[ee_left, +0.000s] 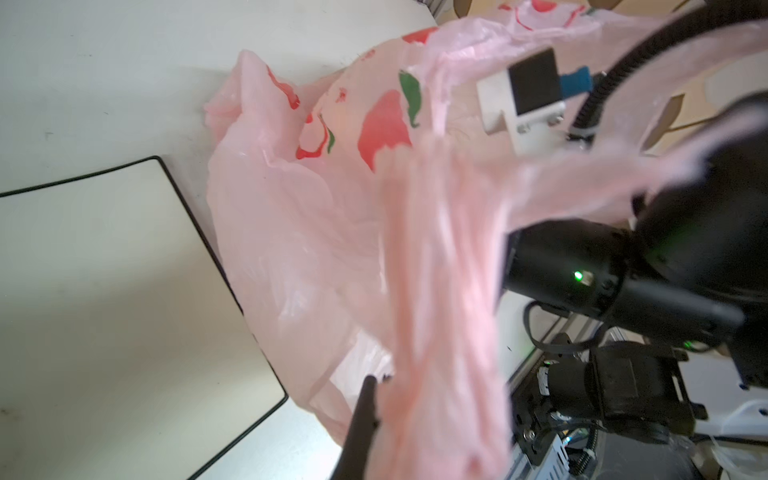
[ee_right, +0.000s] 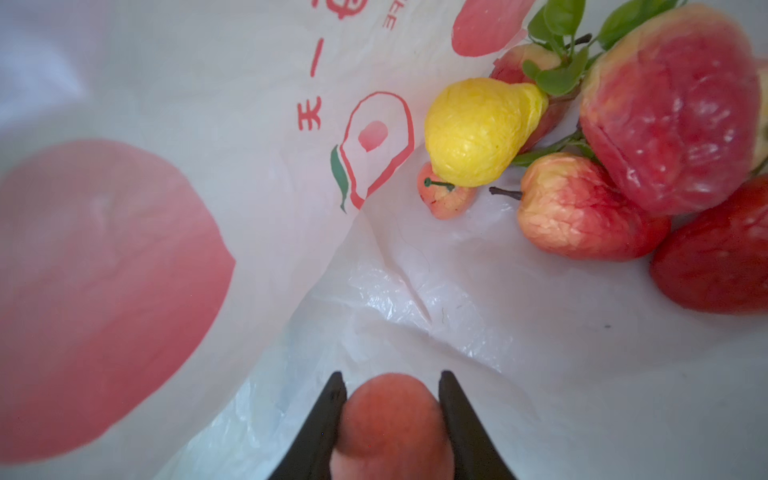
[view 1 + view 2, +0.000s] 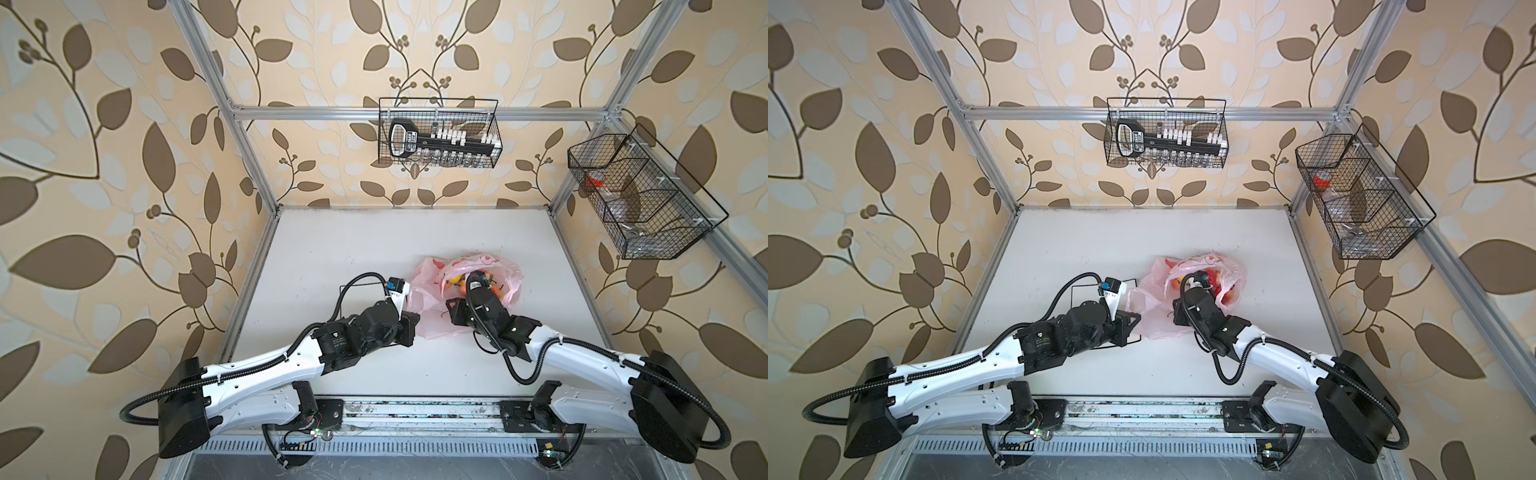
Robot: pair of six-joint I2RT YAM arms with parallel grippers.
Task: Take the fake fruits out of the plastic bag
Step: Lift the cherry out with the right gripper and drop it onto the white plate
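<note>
Worktop: a flat white worktop (image 3: 353,245) inside an aluminium frame.

Bag: the thin, crinkly, translucent pink plastic bag (image 3: 432,322) (image 3: 1152,322), printed with red peaches, lies crumpled about midway between the far and near edges, a little toward the right edge.

Fruits: the glossy fake fruits (image 2: 582,208) are all inside the bag. The right wrist view shows a heap of them on the film: a yellow pear (image 2: 478,133), a large red-and-cream peach (image 2: 669,112), smaller blushed ones and a deep red fruit (image 2: 715,257), with green leaves and dark stems among them. In both top views, orange and yellow show through the bag's open mouth (image 3: 457,279) (image 3: 1229,296).

Left end effector: the left end effector (image 1: 384,380) is pressed together on a bunched strip of the bag at its side toward the left edge. Only one black finger (image 1: 363,415) shows; the other is hidden behind the pink film.

Right end effector: the right arm reaches into the bag's mouth. The right end effector (image 2: 391,376) has its two black fingers pinching a round orange-red fruit (image 2: 392,424), apart from the heap.

Plate: a square white plate with a thin black rim (image 1: 104,291) sits just beside the bag, toward the left edge. The film meets its rim, and the left arm covers much of it in both top views.

Baskets: a black wire basket (image 3: 438,133) on the back rail holds a black-and-white tool. A second wire basket (image 3: 644,199) hangs on the right rail.
</note>
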